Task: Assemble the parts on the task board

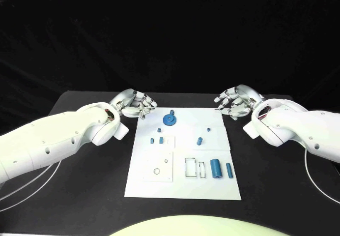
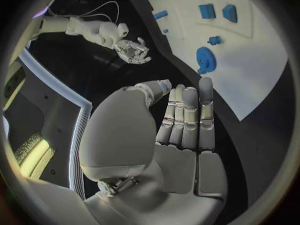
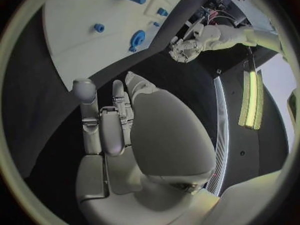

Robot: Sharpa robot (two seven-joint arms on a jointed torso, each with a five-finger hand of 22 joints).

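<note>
The white task board [image 1: 183,184] lies in the middle of the black table. A blue gear [image 1: 170,119] stands near its far edge, with several small blue pieces [image 1: 162,140] below it and two blue cylinders [image 1: 215,168] at the near right. My left hand [image 1: 134,104] hovers off the board's far left corner, fingers stretched out and holding nothing. My right hand [image 1: 235,102] hovers off the far right corner, also empty. The left wrist view shows the left hand's fingers [image 2: 187,117] straight, with the gear [image 2: 205,59] beyond them. In the right wrist view one of the right hand's fingers [image 3: 100,120] is bent in toward the palm.
A thin ring [image 1: 155,171] and rectangular slots [image 1: 191,166] mark the board's near half. Black table [image 1: 283,196] surrounds the board on all sides. Thin cables [image 1: 28,189] run along the table at the near left and right.
</note>
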